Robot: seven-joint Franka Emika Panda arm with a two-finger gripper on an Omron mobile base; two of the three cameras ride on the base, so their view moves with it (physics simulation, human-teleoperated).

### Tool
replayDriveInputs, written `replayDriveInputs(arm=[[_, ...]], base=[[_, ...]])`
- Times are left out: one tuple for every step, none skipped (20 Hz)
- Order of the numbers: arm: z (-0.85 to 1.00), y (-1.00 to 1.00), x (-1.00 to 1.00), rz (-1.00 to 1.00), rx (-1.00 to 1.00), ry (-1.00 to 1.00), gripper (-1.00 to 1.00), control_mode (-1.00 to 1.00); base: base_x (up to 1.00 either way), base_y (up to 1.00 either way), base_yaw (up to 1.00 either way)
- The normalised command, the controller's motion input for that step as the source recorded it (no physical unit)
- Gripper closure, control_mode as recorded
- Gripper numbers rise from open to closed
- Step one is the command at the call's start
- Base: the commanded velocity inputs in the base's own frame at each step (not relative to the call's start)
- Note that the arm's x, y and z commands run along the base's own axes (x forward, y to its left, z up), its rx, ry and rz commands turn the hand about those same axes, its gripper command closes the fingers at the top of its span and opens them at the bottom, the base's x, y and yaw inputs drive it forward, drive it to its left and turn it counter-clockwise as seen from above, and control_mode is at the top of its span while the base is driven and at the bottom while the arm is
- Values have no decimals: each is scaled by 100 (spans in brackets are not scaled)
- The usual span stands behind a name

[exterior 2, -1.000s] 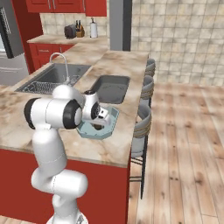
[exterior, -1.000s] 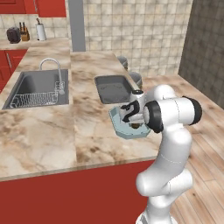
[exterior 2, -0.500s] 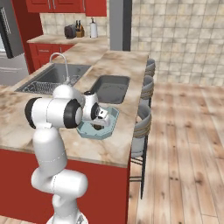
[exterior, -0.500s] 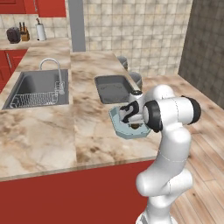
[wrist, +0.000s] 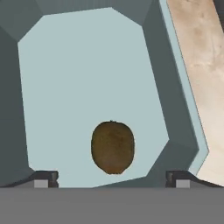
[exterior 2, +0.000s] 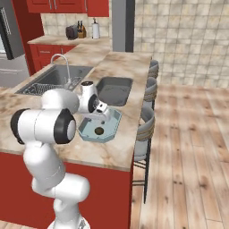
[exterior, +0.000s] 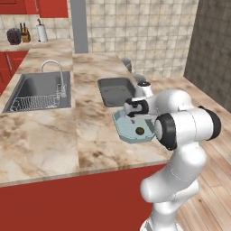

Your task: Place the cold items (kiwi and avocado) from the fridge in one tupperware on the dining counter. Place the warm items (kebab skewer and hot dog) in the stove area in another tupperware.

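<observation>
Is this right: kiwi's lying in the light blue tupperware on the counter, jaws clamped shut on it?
Not quite. The kiwi does lie in the light blue tupperware on the counter, but the jaws stand wide open on either side of it, gripping nothing. The hand view shows it.

A rendered home kitchen is showing here. A marble-patterned counter point(exterior: 54, 144) on red cabinets point(exterior 2: 96, 183) is stretching out under the jaws, with a steel sink point(exterior: 38, 88) and its faucet point(exterior: 56, 76) lying well off to their left side. Bar stools point(exterior 2: 145, 129) are lining the counter's edge on the jaws' right. Far beyond the jaws, a toaster point(exterior 2: 71, 31), a knife block point(exterior 2: 81, 30) and a paper towel roll point(exterior 2: 95, 29) are standing against a tiled wall point(exterior 2: 188, 40), and wood flooring point(exterior 2: 188, 156) is running below.
</observation>
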Motion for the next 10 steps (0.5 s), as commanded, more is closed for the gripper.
replayDriveInputs(arm=[[100,0,-74,0,0,0,-100,-100],[100,0,-99,0,1,0,-100,-100],[95,0,-100,0,0,0,-100,-100],[83,0,-100,0,0,0,-100,-100],[83,0,-100,0,0,0,-100,-100],[86,2,-100,0,0,0,-100,-100],[94,9,-100,2,0,0,-100,-100],[99,0,-100,5,2,0,-100,-100],[95,0,-100,9,1,0,-100,-100],[100,0,-100,6,2,3,-100,-100]], base=[[0,0,0],[0,0,0],[0,0,0],[0,0,0],[0,0,0],[0,0,0],[0,0,0],[0,0,0],[0,0,0],[0,0,0]])
